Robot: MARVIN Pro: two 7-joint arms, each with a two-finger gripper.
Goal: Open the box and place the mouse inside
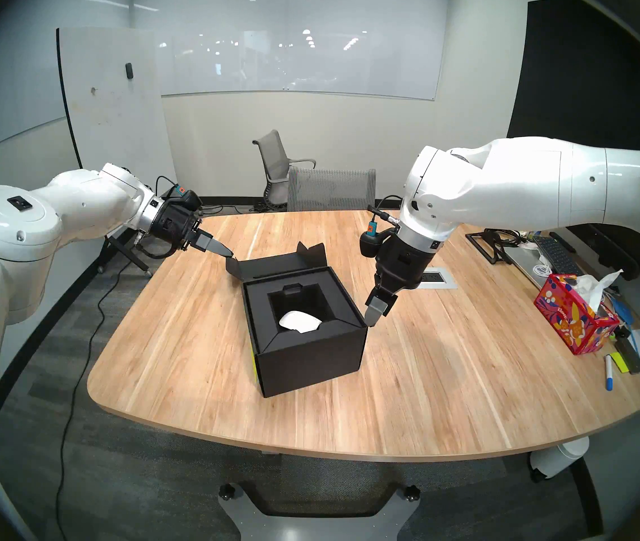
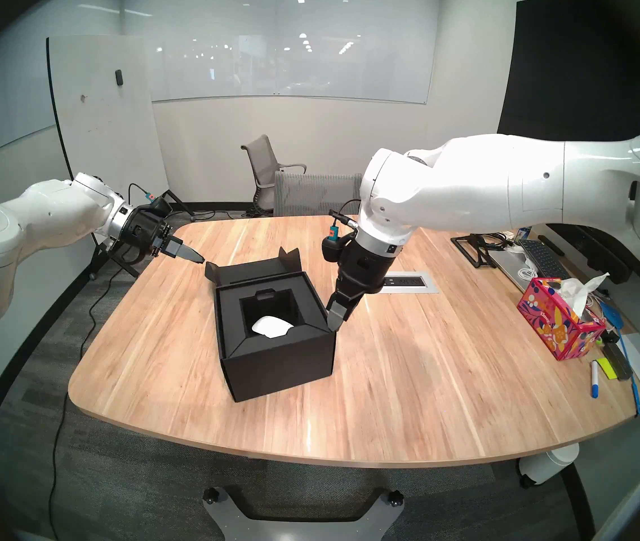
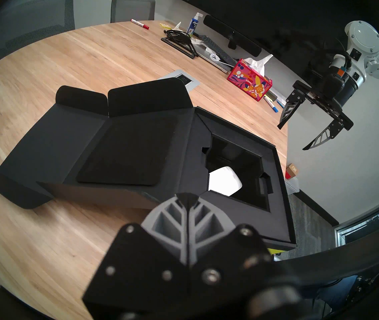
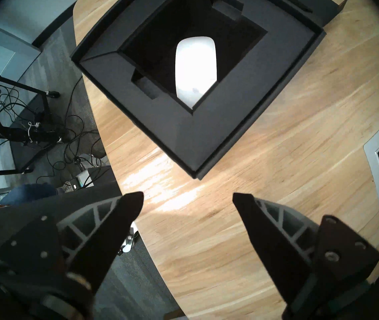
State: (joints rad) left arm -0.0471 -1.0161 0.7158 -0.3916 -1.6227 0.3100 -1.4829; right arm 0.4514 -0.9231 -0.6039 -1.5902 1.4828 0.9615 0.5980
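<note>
Right wrist view: mouse (image 4: 195,67) inside open box (image 4: 209,137) (black insert); right jaws wide, left jaws closed, empty.

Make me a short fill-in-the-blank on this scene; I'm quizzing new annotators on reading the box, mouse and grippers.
1. The white mouse lies in the recess of the black ____.
2. The right gripper has its jaws ____ and holds nothing.
3. The left gripper has its jaws ____, beside the lid.
4. The lid is folded back, so the box stands ____.

Missing words: box; open; shut; open
</note>
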